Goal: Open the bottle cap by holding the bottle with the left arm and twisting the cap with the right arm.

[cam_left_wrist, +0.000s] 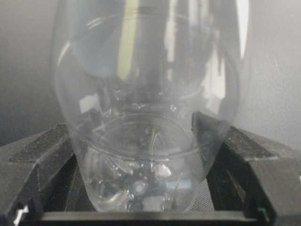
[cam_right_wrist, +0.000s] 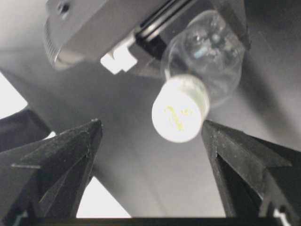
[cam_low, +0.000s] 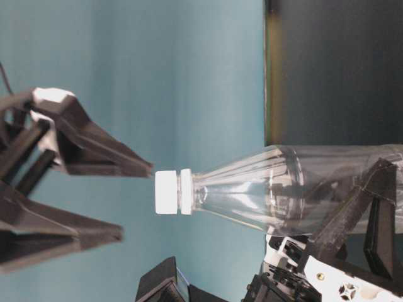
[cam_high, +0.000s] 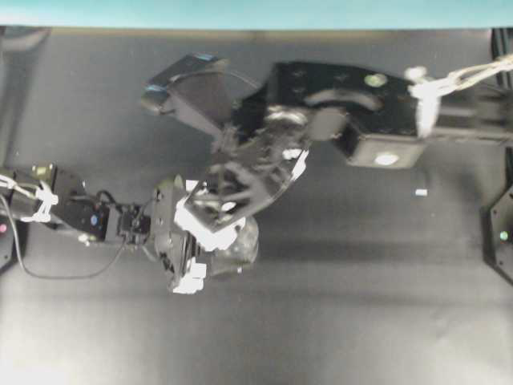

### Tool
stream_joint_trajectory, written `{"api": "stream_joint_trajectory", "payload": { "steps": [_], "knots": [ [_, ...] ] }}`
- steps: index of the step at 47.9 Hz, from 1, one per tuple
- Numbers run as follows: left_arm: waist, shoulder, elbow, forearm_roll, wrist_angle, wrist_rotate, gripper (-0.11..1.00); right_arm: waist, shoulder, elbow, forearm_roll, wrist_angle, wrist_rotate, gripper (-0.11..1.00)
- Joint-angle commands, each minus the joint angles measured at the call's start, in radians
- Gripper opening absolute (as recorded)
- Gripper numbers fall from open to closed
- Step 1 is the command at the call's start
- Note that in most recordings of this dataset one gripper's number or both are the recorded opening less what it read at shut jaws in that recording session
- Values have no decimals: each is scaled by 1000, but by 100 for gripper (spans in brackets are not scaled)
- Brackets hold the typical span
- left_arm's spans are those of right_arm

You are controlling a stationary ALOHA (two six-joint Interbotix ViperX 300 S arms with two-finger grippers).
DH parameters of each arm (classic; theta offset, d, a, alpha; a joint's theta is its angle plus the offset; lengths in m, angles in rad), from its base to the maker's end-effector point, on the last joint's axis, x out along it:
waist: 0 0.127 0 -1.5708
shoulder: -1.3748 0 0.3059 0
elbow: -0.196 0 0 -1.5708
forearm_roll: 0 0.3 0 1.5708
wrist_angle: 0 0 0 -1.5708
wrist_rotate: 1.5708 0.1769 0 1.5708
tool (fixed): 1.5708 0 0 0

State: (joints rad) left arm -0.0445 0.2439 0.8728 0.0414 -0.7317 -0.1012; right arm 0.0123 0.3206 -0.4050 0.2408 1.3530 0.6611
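The right arm's fingers (cam_right_wrist: 150, 141) are standing wide, empty, just short of the bottle cap (cam_right_wrist: 180, 115); the left arm's fingers (cam_left_wrist: 141, 155) are clamping the bottle (cam_low: 283, 189). Next: advancing, closing, twisting.

glossy clear plastic bottle (cam_low: 277, 189)

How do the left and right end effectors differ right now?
The left end effector is clamped on the clear bottle, its fingers against the body; the right end effector is open and holds nothing. The left grips the wide body; the right faces the white cap, not touching it. Both have black fingers.
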Motion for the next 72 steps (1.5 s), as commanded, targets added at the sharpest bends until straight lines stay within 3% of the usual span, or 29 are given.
{"api": "stream_joint_trajectory", "payload": {
  "steps": [1,20,30,45,51,60,72],
  "knots": [
    [0,-3,-3,3,-3,0,82,-28,11,-17,5,5,2,80],
    [0,-3,-9,5,-3,0,82,-28,25,-11,-8,32,2,71],
    [-2,-3,-5,3,2,0,82,-25,38,-11,-9,37,-20,38],
    [0,-2,-3,5,3,0,82,-25,43,-11,-14,75,-91,37],
    [0,-3,-2,3,3,0,82,-23,48,-20,-23,83,-222,37],
    [0,-3,0,3,3,0,82,-18,55,-34,-34,83,-500,37],
    [-2,-2,-2,5,3,0,82,-20,54,-34,-38,89,-799,37]
  ]
}}
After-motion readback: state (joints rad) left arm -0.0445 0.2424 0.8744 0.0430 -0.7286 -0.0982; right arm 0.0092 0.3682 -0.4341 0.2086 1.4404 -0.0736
